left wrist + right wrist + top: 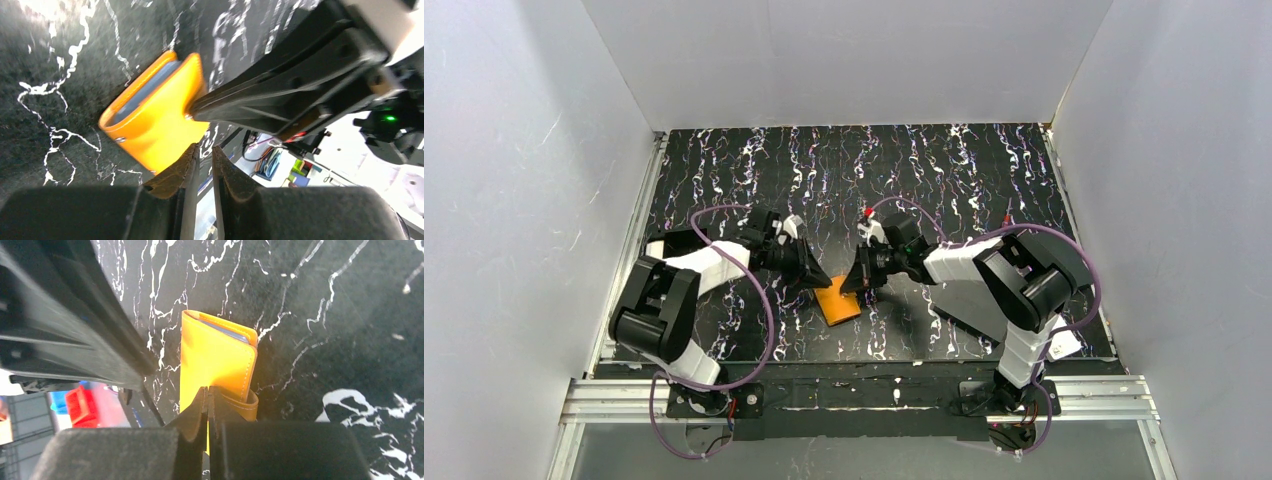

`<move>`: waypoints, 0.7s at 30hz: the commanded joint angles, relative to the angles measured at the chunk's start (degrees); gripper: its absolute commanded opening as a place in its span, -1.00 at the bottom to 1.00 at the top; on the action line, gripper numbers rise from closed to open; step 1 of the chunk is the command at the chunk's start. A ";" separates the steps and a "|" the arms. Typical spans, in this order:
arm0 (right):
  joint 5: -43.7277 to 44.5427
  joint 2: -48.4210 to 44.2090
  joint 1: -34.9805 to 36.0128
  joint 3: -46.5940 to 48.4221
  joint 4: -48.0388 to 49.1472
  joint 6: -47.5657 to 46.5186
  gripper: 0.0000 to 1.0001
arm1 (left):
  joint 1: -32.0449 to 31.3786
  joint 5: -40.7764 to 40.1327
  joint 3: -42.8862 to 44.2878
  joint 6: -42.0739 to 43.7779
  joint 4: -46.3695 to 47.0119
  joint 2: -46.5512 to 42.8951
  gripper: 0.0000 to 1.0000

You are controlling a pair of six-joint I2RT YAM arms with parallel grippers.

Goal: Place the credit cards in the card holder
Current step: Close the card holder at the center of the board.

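while walls (844, 60) ring marbled table (984, 170), right tool (207, 390) pinches card holder (215, 357), left tool (202, 148) narrow.

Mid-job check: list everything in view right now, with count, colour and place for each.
card holder: one, orange, grey-blue sleeves showing inside, mid-table between the two grippers.
flat rectangle: one, black, on the table under the right arm.
small object: one, white, near edge by the right arm's base; too small to identify.
table: one, black with white marbling.
walls: white, on three sides.
left gripper: one, black, fingers narrowly apart, tips at the card holder's edge.
right gripper: one, black, shut on the card holder's edge.
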 commanded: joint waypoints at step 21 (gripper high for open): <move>-1.06 -2.81 -3.22 -9.25 16.25 17.99 -0.97 | -4.32 -7.66 -8.74 -3.42 7.13 5.51 -0.85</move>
